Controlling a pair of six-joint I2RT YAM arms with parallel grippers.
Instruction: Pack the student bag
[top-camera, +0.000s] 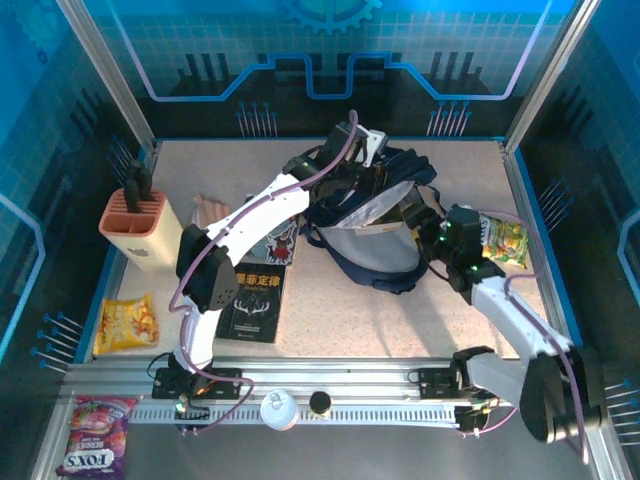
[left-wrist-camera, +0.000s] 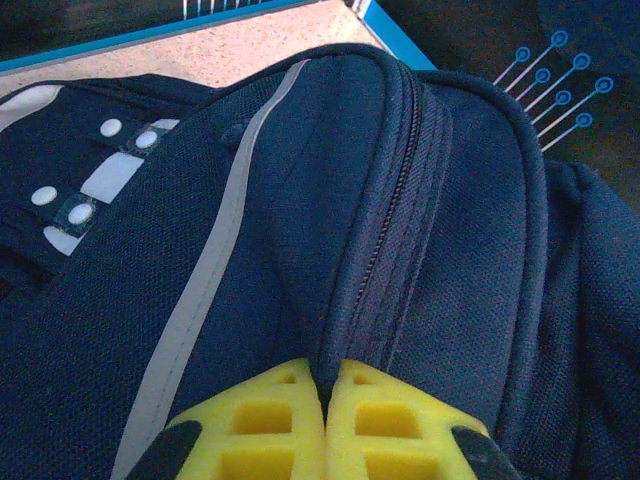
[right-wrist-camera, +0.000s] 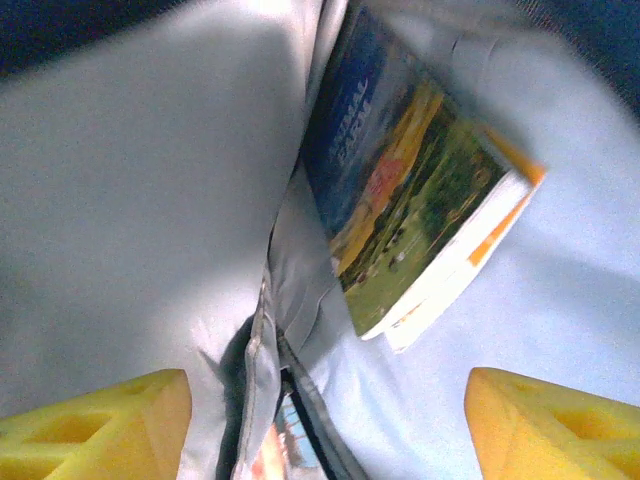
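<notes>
Yellow-tipped left gripper (left-wrist-camera: 325, 405) clenched on zip ridge of the student bag (left-wrist-camera: 450, 250), toward the far middle of the table (top-camera: 400, 320); inside, book (right-wrist-camera: 410, 200) loose on pale lining (right-wrist-camera: 130, 200); right gripper (right-wrist-camera: 325, 420) spread wide, empty; likely risk: fingers snagging lining, dragging book out.

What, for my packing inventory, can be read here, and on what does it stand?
"FOX'S": purple packet, upside down to the camera.
"墨菲定律": black book.
"ANIMAL FARM": the colourful book in the student bag.
Too small: print on the yellow packet and green packet.
</notes>
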